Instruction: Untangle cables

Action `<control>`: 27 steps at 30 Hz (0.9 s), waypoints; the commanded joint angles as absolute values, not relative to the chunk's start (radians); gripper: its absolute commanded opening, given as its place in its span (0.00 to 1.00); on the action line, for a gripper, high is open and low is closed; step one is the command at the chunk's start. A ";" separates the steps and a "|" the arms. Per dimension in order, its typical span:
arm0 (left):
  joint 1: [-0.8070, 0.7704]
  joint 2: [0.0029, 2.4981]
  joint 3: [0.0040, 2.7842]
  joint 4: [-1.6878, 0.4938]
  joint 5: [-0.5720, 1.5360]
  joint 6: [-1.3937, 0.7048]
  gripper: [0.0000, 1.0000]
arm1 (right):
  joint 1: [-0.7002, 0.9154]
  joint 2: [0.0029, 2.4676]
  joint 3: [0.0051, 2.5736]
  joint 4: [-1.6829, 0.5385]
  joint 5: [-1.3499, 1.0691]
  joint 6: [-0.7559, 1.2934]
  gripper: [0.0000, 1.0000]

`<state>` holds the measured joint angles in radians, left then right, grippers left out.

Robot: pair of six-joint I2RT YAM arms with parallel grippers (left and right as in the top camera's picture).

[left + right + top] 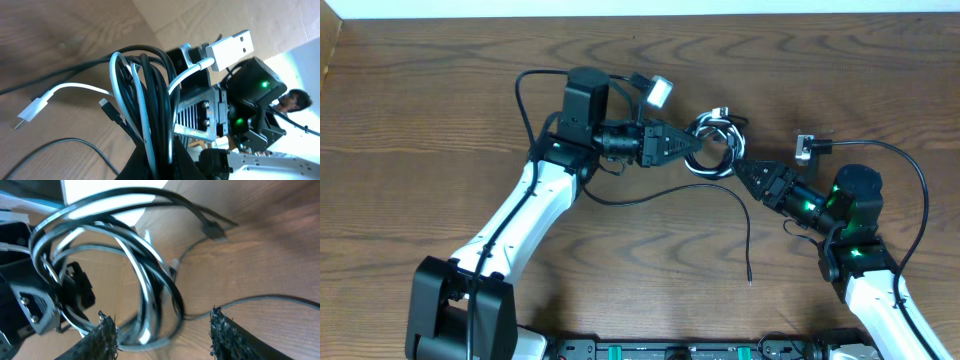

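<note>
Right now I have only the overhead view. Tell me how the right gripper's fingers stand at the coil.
Observer: Right wrist view: the right gripper is open; the lowest loops of the cable coil sit between its fingers, unclamped.
Operator: Report the left hold.
Observer: Left wrist view: the left gripper is shut on black and white strands bunched together.
Operator: Locate the white plugs.
Observer: A white USB plug sticks up above the coil; a smaller white plug hangs in the air from the coil.
</note>
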<state>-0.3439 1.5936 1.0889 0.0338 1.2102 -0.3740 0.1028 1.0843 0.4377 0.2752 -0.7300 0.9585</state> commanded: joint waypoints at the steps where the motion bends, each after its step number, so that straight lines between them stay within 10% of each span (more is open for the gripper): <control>1: -0.364 1.571 1.117 0.047 1.296 -0.348 0.08 | 0.118 1.082 0.438 0.281 -0.695 0.974 0.53; 8: -0.370 1.571 1.117 0.069 1.496 -0.352 0.08 | 0.120 1.099 0.438 0.290 -0.680 0.949 0.02; 27: -0.370 1.571 1.117 -0.072 0.891 -0.412 0.08 | 0.118 1.099 0.438 0.665 -1.292 0.712 0.01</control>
<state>-0.3626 1.5784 1.0908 -0.0570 1.1290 -0.3618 0.0975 1.1057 0.4309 0.6540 -1.0683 0.7528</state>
